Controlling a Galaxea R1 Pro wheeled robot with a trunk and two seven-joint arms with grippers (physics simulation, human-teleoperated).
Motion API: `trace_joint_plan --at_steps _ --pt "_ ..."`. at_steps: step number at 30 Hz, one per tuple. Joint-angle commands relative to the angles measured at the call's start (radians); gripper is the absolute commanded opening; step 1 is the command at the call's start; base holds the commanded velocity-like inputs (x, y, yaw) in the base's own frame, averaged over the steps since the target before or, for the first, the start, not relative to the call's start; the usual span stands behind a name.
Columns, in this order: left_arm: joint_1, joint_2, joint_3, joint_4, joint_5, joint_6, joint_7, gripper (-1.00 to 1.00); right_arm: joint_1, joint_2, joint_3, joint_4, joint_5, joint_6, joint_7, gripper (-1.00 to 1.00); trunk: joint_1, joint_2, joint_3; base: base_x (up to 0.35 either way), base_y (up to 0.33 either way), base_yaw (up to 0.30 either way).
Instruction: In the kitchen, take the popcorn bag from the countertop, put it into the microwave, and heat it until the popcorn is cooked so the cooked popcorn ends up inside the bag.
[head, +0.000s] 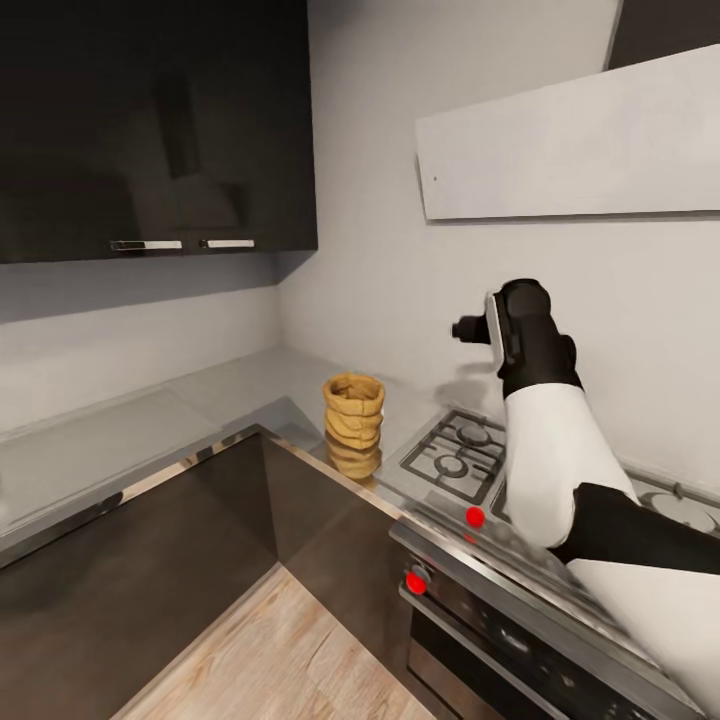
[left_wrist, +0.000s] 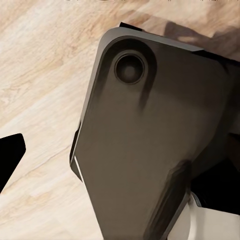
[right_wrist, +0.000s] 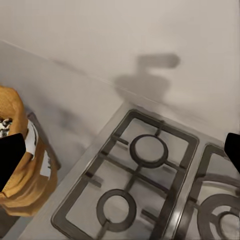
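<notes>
The tan popcorn bag (head: 353, 420) stands upright on the steel countertop (head: 230, 385), near the inner corner and just left of the gas hob. In the right wrist view the popcorn bag (right_wrist: 22, 170) is at the edge, with small pale bits (right_wrist: 5, 124) in its mouth. My right gripper (head: 466, 328) is raised above the hob, right of the bag and higher than its rim. It is open (right_wrist: 120, 155), fingers wide apart and empty. My left gripper (left_wrist: 120, 160) hangs open over the floor, one black fingertip (left_wrist: 10, 160) showing. The microwave is out of view.
A gas hob (head: 455, 455) with black grates lies under my right arm, above a black oven (head: 520, 640) with red knobs. A white hood (head: 570, 140) and dark wall cabinets (head: 150, 130) hang overhead. My dark base (left_wrist: 150, 140) stands on wooden floor (left_wrist: 40, 75).
</notes>
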Motion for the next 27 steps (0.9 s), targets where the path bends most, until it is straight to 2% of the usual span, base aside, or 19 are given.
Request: trace_joint_plan --at_steps 1,16,27 --pt "0.000 0.001 0.001 -0.001 0.003 -0.002 0.002 1.00 -0.001 0.001 -0.009 0.005 -0.004 0.002 -0.003 1.00 0.000 -0.001 -0.001 0.156 0.000 0.000" --pt "0.000 0.001 -0.003 -0.001 0.002 -0.002 0.000 1.00 0.000 0.001 -0.016 0.030 -0.005 0.002 -0.001 1.00 0.000 -0.001 -0.001 0.305 0.006 0.000" --pt "0.000 0.001 -0.004 -0.001 0.000 -0.002 -0.001 1.00 0.000 0.001 -0.016 0.050 -0.005 0.002 0.002 1.00 0.000 -0.001 -0.001 0.281 0.218 0.000"
